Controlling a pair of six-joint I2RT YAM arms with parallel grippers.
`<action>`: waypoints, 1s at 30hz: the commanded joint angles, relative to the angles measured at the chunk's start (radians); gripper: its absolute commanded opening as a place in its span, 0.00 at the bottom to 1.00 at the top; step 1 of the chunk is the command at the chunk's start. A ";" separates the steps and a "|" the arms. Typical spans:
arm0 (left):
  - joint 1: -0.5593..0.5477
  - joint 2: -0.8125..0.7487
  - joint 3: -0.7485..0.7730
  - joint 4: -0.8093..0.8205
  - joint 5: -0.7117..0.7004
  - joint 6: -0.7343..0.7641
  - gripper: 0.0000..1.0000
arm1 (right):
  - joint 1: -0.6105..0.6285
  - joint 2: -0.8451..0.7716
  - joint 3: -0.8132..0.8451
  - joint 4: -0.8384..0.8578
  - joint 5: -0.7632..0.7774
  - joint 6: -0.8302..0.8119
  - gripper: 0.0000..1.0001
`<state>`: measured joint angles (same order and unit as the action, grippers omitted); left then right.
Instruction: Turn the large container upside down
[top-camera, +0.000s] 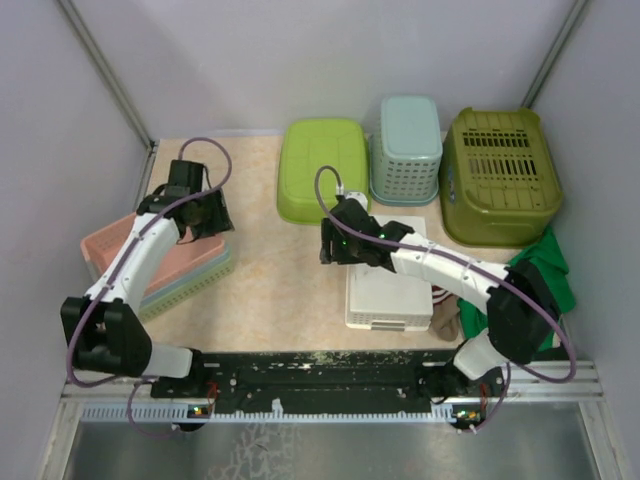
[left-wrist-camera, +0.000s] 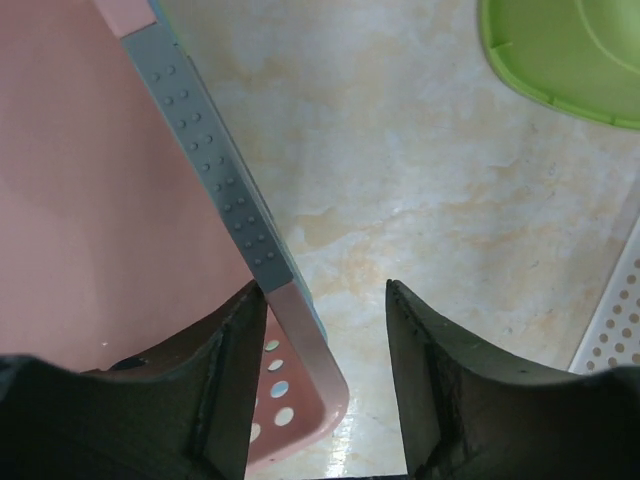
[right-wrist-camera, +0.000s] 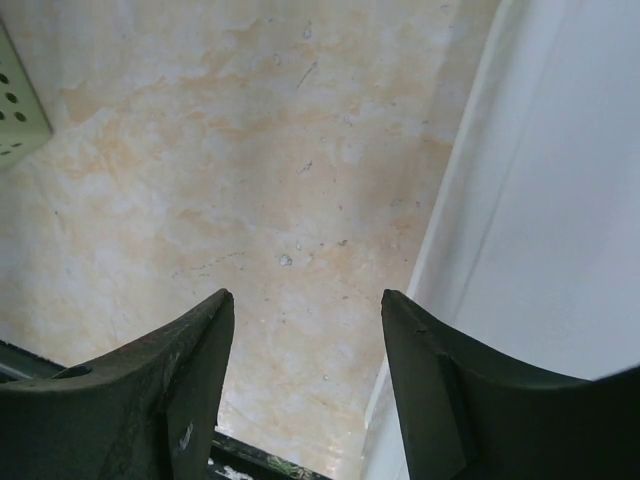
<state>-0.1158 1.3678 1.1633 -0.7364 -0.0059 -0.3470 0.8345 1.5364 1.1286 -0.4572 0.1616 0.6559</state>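
Pink basket (top-camera: 105, 243) atop pale-green basket (top-camera: 190, 283)

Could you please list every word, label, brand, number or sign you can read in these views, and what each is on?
None: no readable word, label, brand, number or sign shows in any view. The pink basket, white basket, lime tub, teal basket and olive basket look plain, and the grey strip at the pink basket's edge bears only dots.
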 joint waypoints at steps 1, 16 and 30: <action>-0.105 0.053 0.066 0.054 0.021 -0.012 0.51 | -0.041 -0.125 -0.044 0.007 0.040 0.007 0.61; -0.216 0.087 0.199 0.019 -0.014 0.117 0.00 | -0.097 -0.218 -0.098 -0.020 0.074 0.021 0.61; -0.218 0.044 0.576 -0.115 -0.100 0.210 0.00 | -0.100 -0.278 -0.109 -0.014 0.088 0.037 0.61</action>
<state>-0.3347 1.4696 1.5890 -0.8371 -0.1158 -0.1879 0.7429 1.3285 1.0206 -0.4976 0.2199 0.6785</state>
